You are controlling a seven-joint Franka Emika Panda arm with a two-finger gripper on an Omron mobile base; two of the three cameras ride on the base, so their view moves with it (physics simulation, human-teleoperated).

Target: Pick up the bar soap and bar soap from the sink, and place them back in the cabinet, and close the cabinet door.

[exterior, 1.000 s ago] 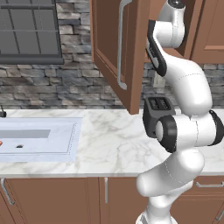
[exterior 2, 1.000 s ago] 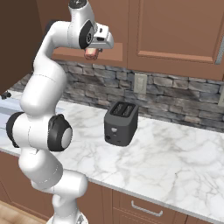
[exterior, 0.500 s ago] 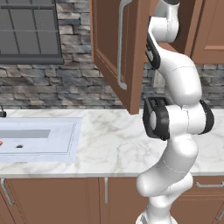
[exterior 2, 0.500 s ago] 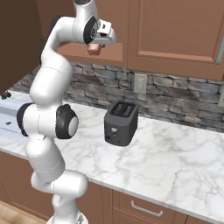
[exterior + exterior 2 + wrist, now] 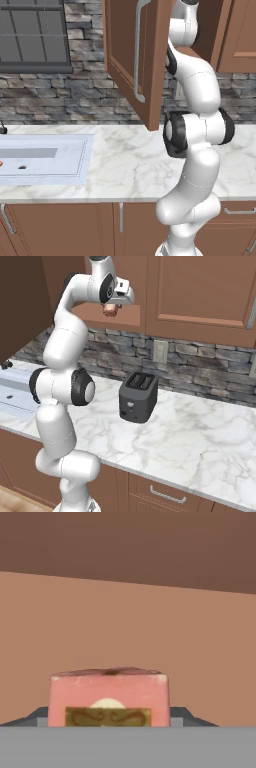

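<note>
With my arm raised high toward the open cabinet (image 5: 210, 30), I carry one bar soap (image 5: 108, 697), and my gripper (image 5: 112, 310) is pinching it: in the hand view the pinkish block with its tan label fills the space between my fingertips, and in the right base view it shows as a small pink lump at the end of my hand. Ahead of it the hand view gives me plain reddish-brown wood, lighter below and darker above, which I take to be the cabinet interior, though I cannot tell from it how near the shelf is. The cabinet door (image 5: 131, 57) stands swung out to the left of my arm, its long silver handle (image 5: 138, 52) facing the sink (image 5: 82, 160). At the far left edge of the basin a sliver of orange (image 5: 1, 163) shows, which I judge to be the other soap, waiting to be fetched. To do this step well, I should carry the block in level and deep enough to sit clear of the door's edge, lower it until it rests on the shelf before I loosen my hold, then draw straight back without brushing it. The black toaster (image 5: 138, 397) on the marble counter (image 5: 200, 441) sits well below and is no obstacle.
</note>
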